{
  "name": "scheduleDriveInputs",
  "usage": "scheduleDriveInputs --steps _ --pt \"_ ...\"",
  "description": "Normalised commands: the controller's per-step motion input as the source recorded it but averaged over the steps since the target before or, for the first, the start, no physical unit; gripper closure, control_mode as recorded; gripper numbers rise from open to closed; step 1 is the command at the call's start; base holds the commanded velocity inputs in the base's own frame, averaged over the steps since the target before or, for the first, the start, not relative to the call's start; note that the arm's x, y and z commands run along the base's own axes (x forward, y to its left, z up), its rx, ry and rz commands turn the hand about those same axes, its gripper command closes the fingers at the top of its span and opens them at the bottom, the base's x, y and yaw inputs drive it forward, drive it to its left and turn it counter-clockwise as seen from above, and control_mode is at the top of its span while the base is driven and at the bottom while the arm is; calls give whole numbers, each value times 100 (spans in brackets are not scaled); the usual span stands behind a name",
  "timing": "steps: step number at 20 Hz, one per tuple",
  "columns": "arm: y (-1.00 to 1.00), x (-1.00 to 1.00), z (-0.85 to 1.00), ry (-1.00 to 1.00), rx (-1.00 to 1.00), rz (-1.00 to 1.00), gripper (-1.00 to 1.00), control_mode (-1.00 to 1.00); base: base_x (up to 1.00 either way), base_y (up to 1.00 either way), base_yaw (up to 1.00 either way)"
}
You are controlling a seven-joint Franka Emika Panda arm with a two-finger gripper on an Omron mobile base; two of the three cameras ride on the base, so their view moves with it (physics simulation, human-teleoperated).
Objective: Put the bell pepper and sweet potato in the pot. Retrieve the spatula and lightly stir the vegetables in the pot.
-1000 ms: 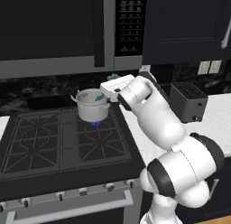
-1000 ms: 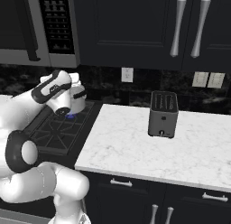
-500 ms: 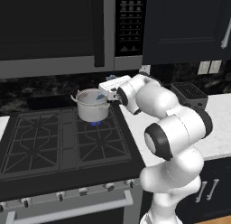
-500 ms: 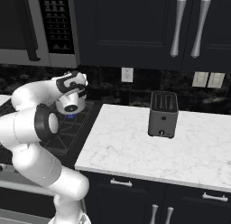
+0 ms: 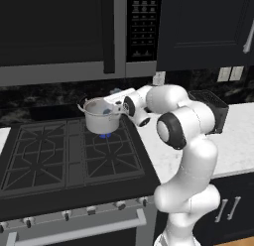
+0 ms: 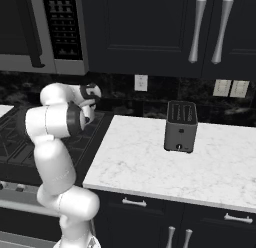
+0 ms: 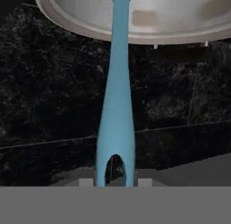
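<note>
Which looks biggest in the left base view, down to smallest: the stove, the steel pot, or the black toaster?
1. The stove, by far the largest.
2 and 3. The pot and the toaster look about alike; the arm hides much of the toaster, so I would not rank them.

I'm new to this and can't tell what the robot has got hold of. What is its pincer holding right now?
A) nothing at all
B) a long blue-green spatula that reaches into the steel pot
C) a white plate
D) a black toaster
B: in the hand view the spatula runs from between the tips of the pincer up over the rim of the pot; the toaster stands apart on the counter.
</note>
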Motion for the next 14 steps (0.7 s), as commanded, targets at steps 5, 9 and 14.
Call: scheduleDriveInputs --steps 5,9,14 --pt "36 68 -46 13 0 0 100 -100 0 0 0" --pt "32 56 -37 18 0 0 100 -100 0 0 0" --pt "52 38 -69 31 0 -1 100 -100 0 0 0"
